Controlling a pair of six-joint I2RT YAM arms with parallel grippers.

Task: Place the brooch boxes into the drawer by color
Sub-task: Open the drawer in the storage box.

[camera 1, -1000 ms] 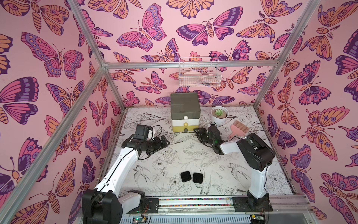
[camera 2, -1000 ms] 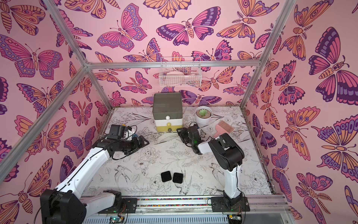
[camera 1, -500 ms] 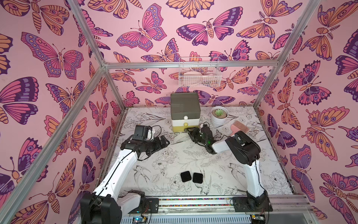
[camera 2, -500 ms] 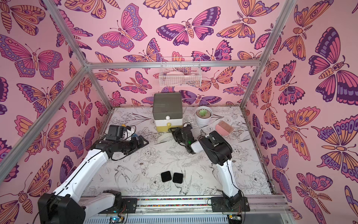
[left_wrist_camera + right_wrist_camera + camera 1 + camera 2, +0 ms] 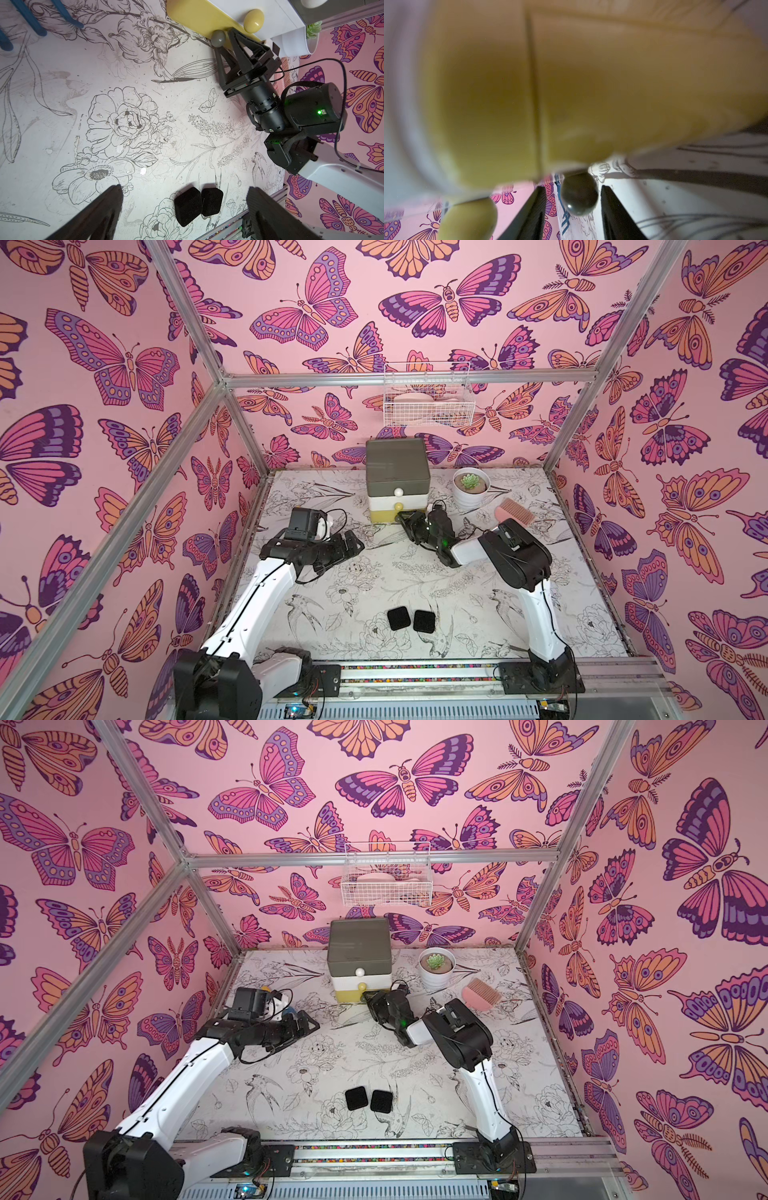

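Two black brooch boxes (image 5: 399, 617) (image 5: 424, 621) lie side by side near the front of the table, seen in both top views (image 5: 356, 1097) and in the left wrist view (image 5: 188, 205). The drawer (image 5: 397, 472) stands at the back with its three tiers pushed in. My right gripper (image 5: 404, 517) (image 5: 573, 188) is open at the yellow bottom tier. Its fingers straddle the grey knob (image 5: 579, 194) (image 5: 218, 38), with a gap on each side. My left gripper (image 5: 353, 543) (image 5: 185, 188) hangs open over the table's left side with nothing between its fingers.
A potted succulent (image 5: 470, 485) and a pink brush (image 5: 513, 511) sit right of the drawer. A white wire basket (image 5: 428, 400) hangs on the back wall. A blue item (image 5: 31, 22) lies by the left arm. The arms' rail (image 5: 415, 672) runs along the front.
My right gripper has moved left and back across the table to the drawer's bottom knob. The left arm has barely moved, and the boxes lie where they were.
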